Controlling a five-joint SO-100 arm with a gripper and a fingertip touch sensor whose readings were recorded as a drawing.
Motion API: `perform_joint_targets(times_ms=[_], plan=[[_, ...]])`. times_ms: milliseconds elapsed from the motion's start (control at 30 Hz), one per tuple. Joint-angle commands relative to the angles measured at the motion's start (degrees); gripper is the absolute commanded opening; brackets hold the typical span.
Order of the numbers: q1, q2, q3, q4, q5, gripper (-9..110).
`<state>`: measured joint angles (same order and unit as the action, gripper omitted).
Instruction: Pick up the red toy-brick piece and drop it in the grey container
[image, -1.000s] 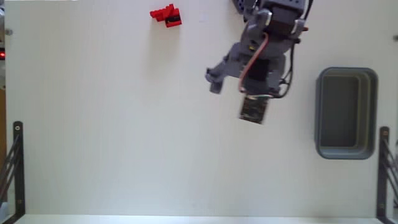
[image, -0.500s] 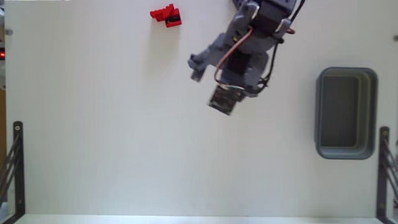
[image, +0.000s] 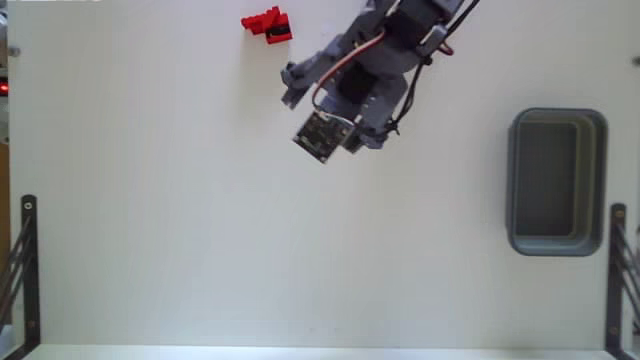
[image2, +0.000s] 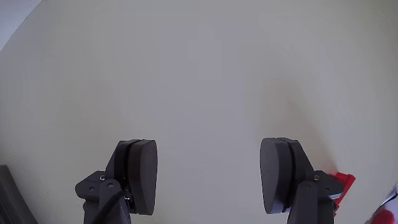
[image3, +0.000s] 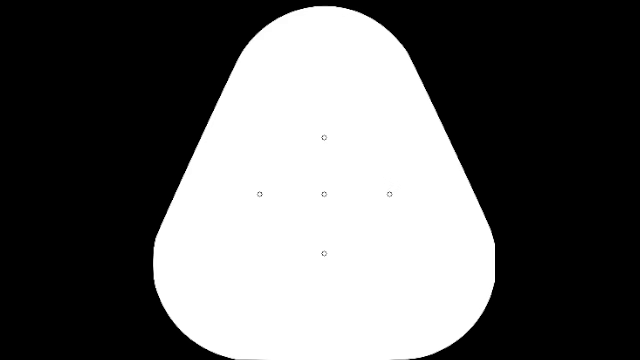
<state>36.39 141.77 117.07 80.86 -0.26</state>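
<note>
Pale cream table (image: 200, 220), claw (image2: 210, 177) agape above.

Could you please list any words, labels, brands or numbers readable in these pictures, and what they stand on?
None can be read. The red piece, the grey tub and the tool carry no visible text; the small board on the arm is too blurred to read.

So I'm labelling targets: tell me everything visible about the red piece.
The red piece is small, bright red plastic with a lumpy, irregular outline and a dark spot. It lies on the white table near the fixed view's top edge, nothing touching it. In the wrist view only a red corner shows behind the right-hand finger.
</note>
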Motion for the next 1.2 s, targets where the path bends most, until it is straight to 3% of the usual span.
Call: perform_joint_targets(times_ms=[0, 1167], plan=[[3.5, 0.3, -2.5, 1.1, 0.3, 110], [29.8, 0.3, -2.5, 1.1, 0.3, 110]])
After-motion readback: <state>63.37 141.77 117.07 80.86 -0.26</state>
